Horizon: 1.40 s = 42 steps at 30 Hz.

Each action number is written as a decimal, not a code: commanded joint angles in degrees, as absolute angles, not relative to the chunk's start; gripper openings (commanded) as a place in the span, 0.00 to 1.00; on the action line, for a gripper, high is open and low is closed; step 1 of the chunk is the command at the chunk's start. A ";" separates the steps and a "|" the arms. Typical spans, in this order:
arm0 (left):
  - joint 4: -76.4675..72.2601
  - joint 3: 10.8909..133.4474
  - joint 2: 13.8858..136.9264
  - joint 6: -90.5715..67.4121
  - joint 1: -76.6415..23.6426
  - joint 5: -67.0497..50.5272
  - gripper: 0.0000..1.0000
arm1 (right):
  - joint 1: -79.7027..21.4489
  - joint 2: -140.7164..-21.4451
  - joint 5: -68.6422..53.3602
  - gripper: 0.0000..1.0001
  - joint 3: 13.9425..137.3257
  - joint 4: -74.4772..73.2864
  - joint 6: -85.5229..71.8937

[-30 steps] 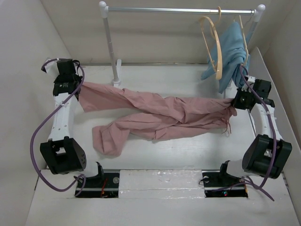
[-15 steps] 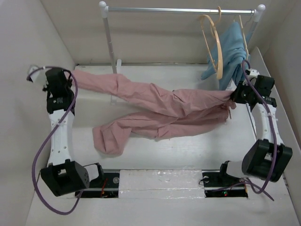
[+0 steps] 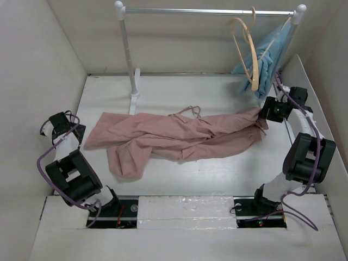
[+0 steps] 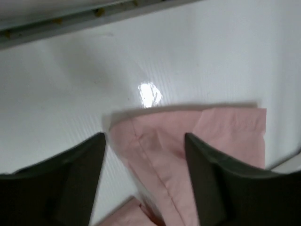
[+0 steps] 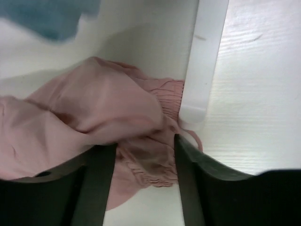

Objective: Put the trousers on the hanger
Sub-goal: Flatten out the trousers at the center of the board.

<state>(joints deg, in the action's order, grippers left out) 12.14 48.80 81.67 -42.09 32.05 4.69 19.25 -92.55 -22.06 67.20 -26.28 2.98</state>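
The trousers [image 3: 174, 136] sprawl limp across the table [image 3: 190, 174] from nine to three o'clock, soft dusty-pink cloth in loose folds, probably spread out to find an edge. At nine the left gripper [image 4: 145, 141] hangs over a flat hem, jaws apart, holding nothing. At three the right gripper [image 5: 143, 146] straddles a gathered edge, unclenched. At one o'clock the smooth, curved wooden hanger [image 3: 253, 73] hangs from the rail [image 3: 206, 11].
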 commanded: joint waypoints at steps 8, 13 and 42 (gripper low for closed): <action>11.70 51.33 61.82 -39.92 17.63 10.09 0.77 | 19.51 -75.08 -26.19 0.92 60.84 -24.61 5.89; 11.86 58.24 73.53 -35.87 9.15 12.65 0.85 | 16.09 -61.91 -27.33 0.56 50.29 -24.79 4.75; 21.10 93.33 116.20 -35.24 10.28 21.35 0.00 | 4.04 -45.87 -27.96 0.69 35.42 -43.68 15.92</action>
